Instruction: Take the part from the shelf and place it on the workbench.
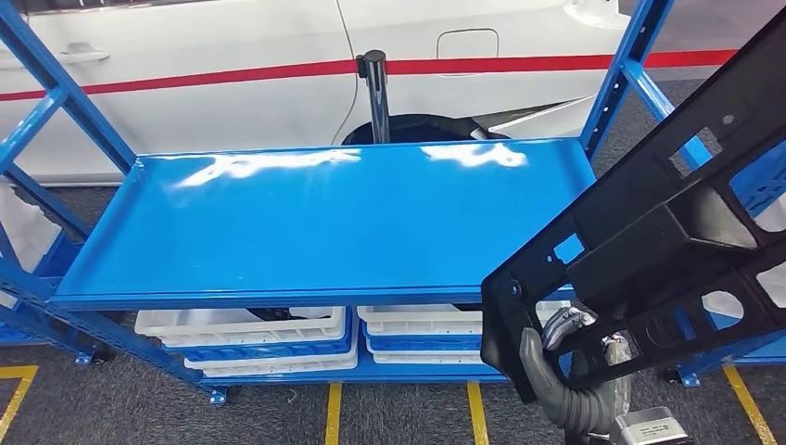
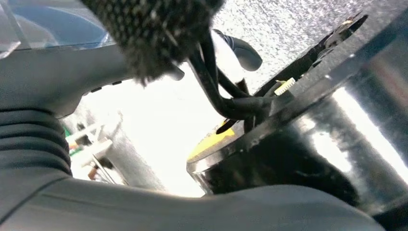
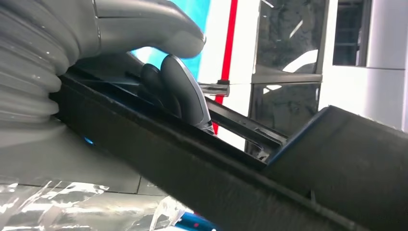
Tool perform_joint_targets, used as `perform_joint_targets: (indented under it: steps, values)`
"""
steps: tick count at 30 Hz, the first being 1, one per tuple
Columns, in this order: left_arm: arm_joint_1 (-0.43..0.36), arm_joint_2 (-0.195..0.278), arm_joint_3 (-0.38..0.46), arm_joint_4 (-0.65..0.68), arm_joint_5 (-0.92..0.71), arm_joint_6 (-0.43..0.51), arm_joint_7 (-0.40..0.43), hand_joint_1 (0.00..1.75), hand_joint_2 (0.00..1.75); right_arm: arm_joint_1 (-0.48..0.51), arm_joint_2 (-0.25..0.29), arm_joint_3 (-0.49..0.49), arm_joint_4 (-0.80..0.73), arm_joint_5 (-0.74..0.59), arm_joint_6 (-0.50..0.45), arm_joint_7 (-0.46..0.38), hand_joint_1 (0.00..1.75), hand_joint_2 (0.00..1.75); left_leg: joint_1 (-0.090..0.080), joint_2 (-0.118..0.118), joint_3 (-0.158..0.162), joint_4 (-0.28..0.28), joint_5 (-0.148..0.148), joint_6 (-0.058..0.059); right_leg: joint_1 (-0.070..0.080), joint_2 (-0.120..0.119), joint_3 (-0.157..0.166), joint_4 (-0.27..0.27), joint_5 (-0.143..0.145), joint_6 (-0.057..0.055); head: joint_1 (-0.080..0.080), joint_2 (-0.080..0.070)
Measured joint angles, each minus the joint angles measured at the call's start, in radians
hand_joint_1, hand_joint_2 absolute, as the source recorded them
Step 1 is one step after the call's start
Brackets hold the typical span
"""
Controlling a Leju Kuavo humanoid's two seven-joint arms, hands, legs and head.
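— What is closest to you right now?

— My right hand, low at my right side, gripping the black plastic part by its lower end. In the right wrist view my dark fingers curl over the part's upper edge and the thumb lies above them, so the panel's rim sits clamped between them.

— Where is the part, then?

— In the air, tilted, rising from my hand up to the right. It crosses in front of the right end of the blue shelf and its right upright, and I cannot tell whether it touches either.

— And your left hand?

— My left hand shows in the left wrist view as grey cover and thumb; I cannot tell how its fingers lie.

— Anything else around?

— White bins on the lower shelf level, and a white car behind a red barrier belt.
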Motion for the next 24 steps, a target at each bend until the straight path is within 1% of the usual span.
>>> perform_joint_targets:
  steps: [1,2,3,4,5,6,7,8,9,10,11,12,13,14,15,16,17,18,19,20,21,22,23,24]
  values:
    - [-0.001,0.000,0.003,0.000,-0.001,-0.002,0.002,0.00,1.75,0.003,0.000,-0.002,0.000,0.001,-0.001,0.000,1.75,1.75,0.000,-0.002,0.039,-0.044,0.020,0.004,0.001,0.009,-0.009,0.000,0.008,0.001,0.000,0.000]
    - [-0.001,0.000,0.005,0.000,-0.002,0.001,0.005,0.00,1.75,0.004,0.001,-0.005,-0.001,0.003,-0.002,0.000,1.75,1.75,0.000,-0.008,0.092,-0.126,0.050,0.011,0.002,0.019,-0.016,0.000,0.015,0.003,0.000,0.000]
    - [0.000,0.000,0.006,0.000,-0.003,0.004,0.008,0.00,1.75,0.004,0.001,-0.007,-0.003,0.005,-0.003,0.000,1.75,1.75,-0.001,-0.020,0.146,-0.219,0.076,0.020,0.003,0.028,-0.024,0.000,0.023,0.006,0.000,0.000]
    - [0.001,0.000,0.006,0.000,-0.003,0.007,0.009,0.00,1.75,0.005,0.001,-0.009,-0.006,0.007,-0.004,0.000,1.75,1.75,-0.001,-0.032,0.188,-0.301,0.095,0.027,0.004,0.034,-0.032,0.000,0.032,0.010,0.000,0.000]
    - [0.003,0.001,0.006,0.000,-0.004,0.010,0.010,0.00,1.75,0.005,0.002,-0.011,-0.009,0.008,-0.005,0.000,1.75,1.75,-0.003,-0.043,0.212,-0.354,0.106,0.032,0.003,0.040,-0.040,-0.002,0.041,0.015,0.000,0.000]
    - [0.003,0.001,0.007,0.000,-0.004,0.010,0.011,0.00,1.75,0.006,0.002,-0.013,-0.012,0.008,-0.005,0.000,1.75,1.75,-0.004,-0.050,0.218,-0.375,0.109,0.034,0.001,0.044,-0.047,-0.004,0.051,0.021,0.000,0.000]
    - [0.003,0.001,0.007,0.000,-0.004,0.010,0.011,0.00,1.75,0.007,0.002,-0.016,-0.013,0.009,-0.006,0.000,1.75,1.75,-0.006,-0.048,0.213,-0.379,0.116,0.035,0.000,0.049,-0.052,-0.007,0.062,0.028,0.000,0.000]
    - [0.002,0.000,0.007,0.000,-0.004,0.010,0.011,0.00,1.75,0.009,0.002,-0.018,-0.014,0.011,-0.006,0.000,1.75,1.75,-0.004,-0.043,0.205,-0.380,0.125,0.038,0.000,0.049,-0.057,-0.009,0.066,0.034,0.000,0.000]
    - [0.002,-0.001,0.007,0.000,-0.004,0.010,0.011,0.00,1.75,0.010,0.002,-0.020,-0.015,0.015,-0.007,0.000,1.75,1.75,-0.002,-0.038,0.197,-0.383,0.136,0.042,0.002,0.042,-0.066,0.002,0.054,0.038,0.000,0.000]
    - [0.002,-0.002,0.007,0.000,-0.004,0.010,0.011,0.00,1.75,0.012,0.002,-0.022,-0.017,0.022,-0.009,0.000,1.75,1.75,0.000,-0.031,0.188,-0.388,0.148,0.048,0.004,0.030,-0.083,0.034,0.022,0.041,0.001,0.000]
    - [0.002,-0.002,0.007,0.000,-0.004,0.010,0.011,0.00,1.75,0.012,0.002,-0.023,-0.018,0.032,-0.012,0.001,1.75,1.75,0.002,-0.023,0.177,-0.390,0.159,0.053,0.005,0.014,-0.107,0.094,-0.030,0.042,0.002,0.000]
    - [0.002,-0.003,0.008,0.000,-0.004,0.010,0.011,0.00,1.75,0.013,0.003,-0.025,-0.020,0.044,-0.015,0.003,1.75,1.75,0.000,-0.018,0.164,-0.388,0.167,0.058,0.006,0.001,-0.134,0.175,-0.088,0.043,0.002,0.000]
    - [0.002,-0.003,0.008,0.000,-0.004,0.010,0.011,0.00,1.75,0.013,0.003,-0.026,-0.022,0.057,-0.018,0.005,1.75,1.75,-0.001,-0.011,0.151,-0.385,0.176,0.061,0.005,-0.005,-0.159,0.260,-0.135,0.045,0.003,0.000]
    - [0.002,-0.003,0.008,0.000,-0.004,0.010,0.011,0.00,1.75,0.014,0.003,-0.027,-0.022,0.068,-0.020,0.009,1.75,1.75,-0.002,-0.005,0.139,-0.382,0.183,0.061,0.004,-0.007,-0.172,0.326,-0.157,0.048,0.003,0.000]
    - [0.002,-0.003,0.009,0.000,-0.003,0.010,0.010,0.00,1.75,0.015,0.003,-0.028,-0.023,0.076,-0.021,0.013,1.75,1.75,-0.003,0.000,0.126,-0.378,0.190,0.059,0.003,-0.008,-0.169,0.359,-0.154,0.052,0.003,0.000]
    - [0.002,-0.003,0.010,0.000,-0.003,0.010,0.010,0.00,1.75,0.015,0.003,-0.028,-0.023,0.082,-0.023,0.017,1.75,1.75,-0.002,0.005,0.113,-0.372,0.196,0.057,0.001,-0.009,-0.146,0.353,-0.130,0.055,0.003,0.000]
    - [0.001,-0.003,0.010,0.000,-0.002,0.010,0.010,0.00,1.75,0.016,0.003,-0.029,-0.023,0.085,-0.023,0.021,1.75,1.75,-0.002,0.007,0.102,-0.366,0.201,0.053,-0.001,-0.012,-0.102,0.306,-0.098,0.057,0.003,0.000]
    - [0.001,-0.003,0.011,0.000,-0.001,0.010,0.011,0.00,1.75,0.016,0.004,-0.029,-0.023,0.088,-0.024,0.023,1.75,1.75,-0.002,0.009,0.092,-0.359,0.205,0.049,-0.004,-0.016,-0.041,0.231,-0.076,0.059,0.003,0.000]
    - [0.000,-0.003,0.013,0.000,-0.001,0.010,0.013,0.00,1.75,0.016,0.004,-0.030,-0.024,0.089,-0.025,0.025,1.75,1.75,-0.003,0.009,0.084,-0.352,0.210,0.044,-0.005,-0.019,0.023,0.140,-0.064,0.060,0.003,0.000]
    - [-0.001,-0.002,0.014,0.000,-0.001,0.010,0.016,0.00,1.75,0.017,0.004,-0.031,-0.026,0.089,-0.027,0.027,1.75,1.75,-0.004,0.009,0.079,-0.347,0.217,0.039,-0.005,-0.022,0.073,0.064,-0.063,0.058,0.003,0.000]
    - [-0.002,-0.002,0.015,0.000,-0.001,0.010,0.019,0.00,1.75,0.017,0.003,-0.032,-0.027,0.089,-0.029,0.028,1.75,1.75,-0.006,0.009,0.073,-0.342,0.225,0.034,-0.004,-0.022,0.102,0.014,-0.068,0.055,0.002,0.000]
    - [-0.002,-0.002,0.015,0.000,-0.001,0.010,0.022,0.00,1.75,0.018,0.003,-0.032,-0.029,0.088,-0.032,0.029,1.75,1.75,-0.006,0.008,0.067,-0.339,0.235,0.029,-0.004,-0.021,0.109,-0.010,-0.070,0.051,0.002,0.000]
    - [-0.002,-0.002,0.015,0.000,-0.001,0.010,0.023,0.00,1.75,0.019,0.003,-0.033,-0.030,0.085,-0.036,0.029,1.75,1.75,-0.005,0.006,0.059,-0.338,0.241,0.024,-0.006,-0.021,0.102,-0.014,-0.068,0.044,0.002,0.000]
    - [-0.002,-0.002,0.016,0.000,-0.001,0.010,0.023,0.00,1.75,0.021,0.003,-0.033,-0.031,0.082,-0.041,0.027,1.75,1.75,-0.004,0.004,0.048,-0.328,0.232,0.018,-0.008,-0.022,0.092,-0.014,-0.063,0.037,0.002,0.000]
